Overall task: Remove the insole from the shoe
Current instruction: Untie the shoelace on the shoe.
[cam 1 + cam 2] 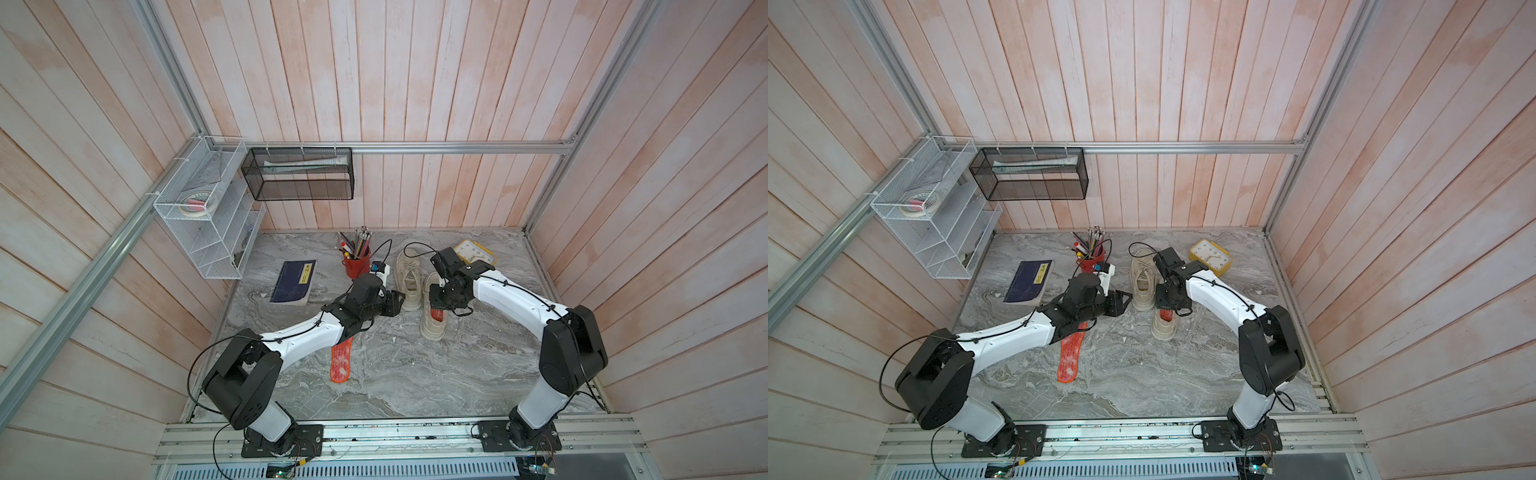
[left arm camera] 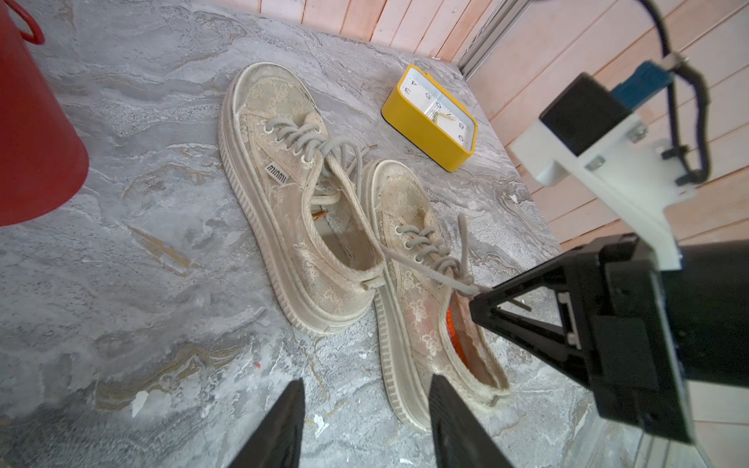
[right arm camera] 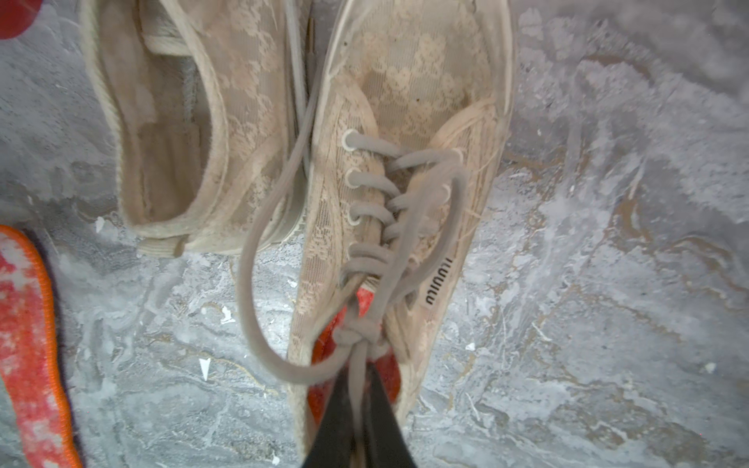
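The far shoe (image 2: 283,194) and near shoe (image 2: 413,320) are grubby beige with a floral lace pattern, their laces (image 3: 251,263) grey. Inside the near one shows an orange-red insole (image 3: 391,370); the loose insole (image 1: 341,359) is the same orange-red, flecked white. The table (image 1: 415,374) is swirly grey marble, the clock (image 2: 421,133) yellow with a white face, the cup (image 2: 36,121) red, the book (image 1: 293,282) dark blue with a yellow label

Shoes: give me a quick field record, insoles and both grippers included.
far shoe: no insole inside
loose insole: flat on table, apart from both shoes
near shoe: orange insole inside
right gripper: jaws shut on near shoe's lace
left gripper: jaws open, empty, next to far shoe
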Robot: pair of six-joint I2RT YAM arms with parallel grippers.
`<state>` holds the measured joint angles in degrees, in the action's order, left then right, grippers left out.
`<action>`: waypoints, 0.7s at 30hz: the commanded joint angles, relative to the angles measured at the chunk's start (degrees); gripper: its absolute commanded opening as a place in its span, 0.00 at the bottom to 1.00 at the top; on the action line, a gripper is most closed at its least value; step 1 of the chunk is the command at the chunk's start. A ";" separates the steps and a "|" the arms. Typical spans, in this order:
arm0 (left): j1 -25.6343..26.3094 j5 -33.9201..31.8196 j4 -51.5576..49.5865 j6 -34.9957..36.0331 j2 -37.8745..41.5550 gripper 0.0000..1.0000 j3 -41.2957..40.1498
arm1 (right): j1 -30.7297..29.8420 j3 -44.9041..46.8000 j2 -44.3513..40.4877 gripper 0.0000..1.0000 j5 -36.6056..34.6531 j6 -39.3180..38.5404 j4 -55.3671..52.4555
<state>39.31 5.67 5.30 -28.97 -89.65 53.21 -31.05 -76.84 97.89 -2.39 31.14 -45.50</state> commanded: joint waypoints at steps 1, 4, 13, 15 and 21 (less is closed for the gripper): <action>-0.21 0.98 0.58 0.49 0.07 0.52 -0.56 | -0.16 -2.80 -0.17 0.00 -3.24 -0.86 -2.44; -0.20 2.04 0.51 0.49 -0.51 0.52 -0.38 | -0.23 -3.99 -1.08 0.00 -3.67 -1.42 -3.41; 1.78 10.63 3.28 3.00 -4.50 0.54 1.60 | -0.19 -8.40 -6.11 0.00 -3.29 -0.64 -7.07; 2.84 11.48 2.38 4.36 -5.93 0.54 3.03 | -0.18 -10.20 -6.99 0.00 -3.82 -0.46 -8.38; 4.57 12.18 0.58 5.59 -9.68 0.54 6.18 | -0.20 -15.21 -9.37 0.00 -6.04 0.06 -10.80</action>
<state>43.75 16.34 6.63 -25.23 -97.82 57.04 -31.05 -89.52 90.17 -6.09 30.44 -53.54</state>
